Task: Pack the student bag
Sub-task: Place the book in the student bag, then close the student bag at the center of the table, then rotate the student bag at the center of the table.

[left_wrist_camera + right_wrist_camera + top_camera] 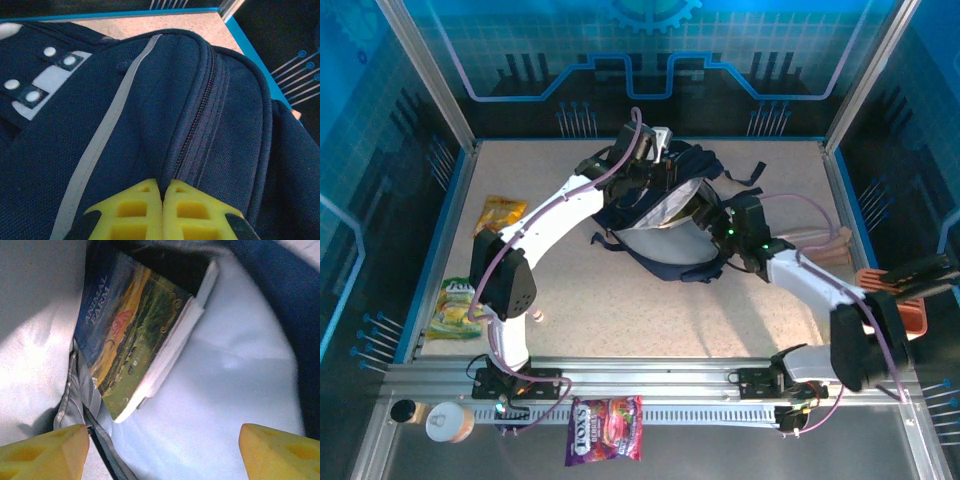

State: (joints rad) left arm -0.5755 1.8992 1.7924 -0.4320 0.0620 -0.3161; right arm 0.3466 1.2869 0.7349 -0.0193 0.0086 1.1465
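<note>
The student bag (705,165), dark navy with a pale lining, lies in the middle of the table with its mouth held open. In the left wrist view its navy fabric (150,100) has a grey stripe and a zipper. My left gripper (655,160) (163,182) is shut on a fold of the bag's fabric beside the zipper. My right gripper (712,215) (162,435) stands open at the bag's mouth, nothing between its yellow fingers. Inside the bag, a paperback titled Animal Farm (135,335) leans against the pale lining (225,390).
A yellow snack packet (500,213) and a green one (453,308) lie at the table's left edge. A purple Fox's packet (605,430) and a round lid (448,421) sit near the front rail. Orange-brown items (895,290) lie at the right edge.
</note>
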